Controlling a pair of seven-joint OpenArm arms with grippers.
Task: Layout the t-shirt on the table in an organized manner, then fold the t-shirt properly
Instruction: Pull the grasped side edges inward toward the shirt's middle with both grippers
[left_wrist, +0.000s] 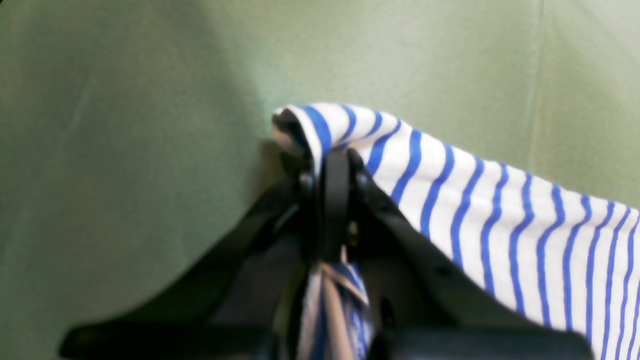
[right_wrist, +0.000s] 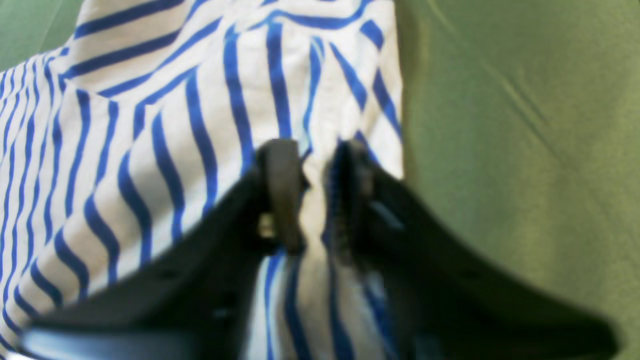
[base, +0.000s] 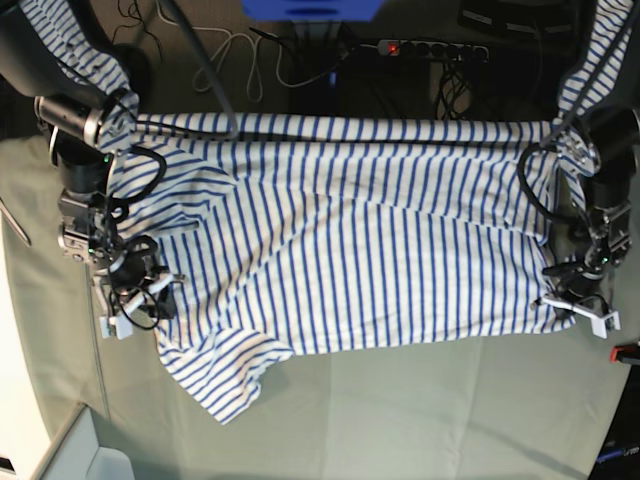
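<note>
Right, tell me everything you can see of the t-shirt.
The t-shirt is soft white knit with thin blue stripes and short sleeves. It is spread wide across the green table, wrinkled, one sleeve flopped toward the near edge. The left gripper is clamped on a bunched edge at one end; the right gripper has cloth between its fingers at the other.

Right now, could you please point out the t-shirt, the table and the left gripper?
t-shirt (base: 380, 250), base view, middle of the striped body.
table (base: 420, 410), base view, bare cloth near the front.
left gripper (left_wrist: 327, 165), left wrist view, between the fingertips.
</note>
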